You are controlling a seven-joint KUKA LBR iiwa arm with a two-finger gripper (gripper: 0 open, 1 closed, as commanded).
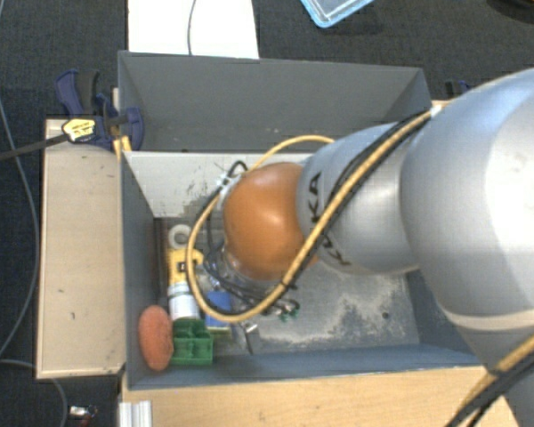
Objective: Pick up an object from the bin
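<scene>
My gripper (238, 285) is low in the left part of the bin, mostly hidden under the arm's orange dome. Right beneath it lies a small blue thing (217, 302), partly covered. To its left, a yellow tube with a white cap (180, 285) lies along the bin's left wall. A green block (192, 342) sits in the front left corner, just below and left of the gripper. Beside the block, a reddish-brown oval thing (156, 336) touches the left wall.
A white ring (179, 235) lies at the far end of the yellow tube by the left wall. The thick silver arm comes in from the right and covers the bin's right half. Bare speckled floor shows at front centre.
</scene>
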